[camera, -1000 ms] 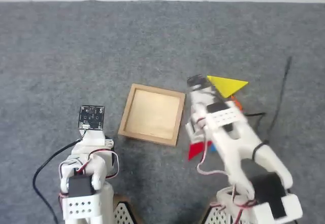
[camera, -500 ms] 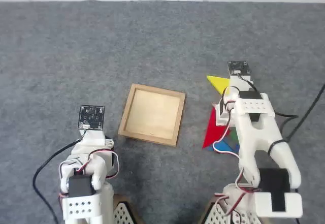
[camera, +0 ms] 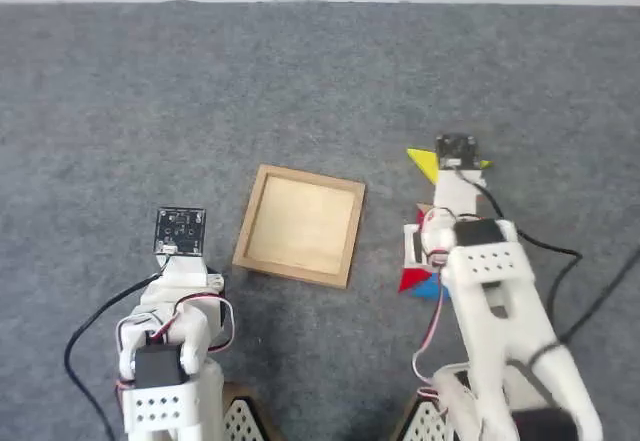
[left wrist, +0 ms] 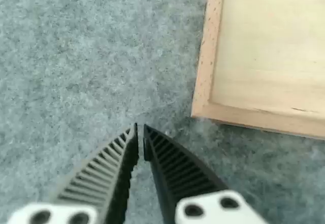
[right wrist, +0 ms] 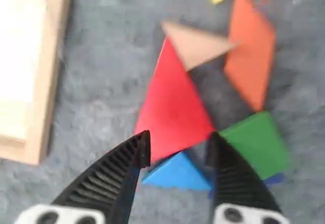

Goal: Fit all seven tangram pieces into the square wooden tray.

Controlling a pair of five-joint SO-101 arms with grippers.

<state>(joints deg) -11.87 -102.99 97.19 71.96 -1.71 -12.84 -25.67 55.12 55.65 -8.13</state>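
My right claw [right wrist: 179,137] hangs spread over the red triangle [right wrist: 172,107], which lies on the mat [camera: 150,91] near the tray [camera: 250,216]; I'd lower straight, straddle its edges squarely, and close gently to avoid skidding.

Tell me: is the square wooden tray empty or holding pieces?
Empty: the wooden tray shows a bare floor; the red triangle lies outside it.
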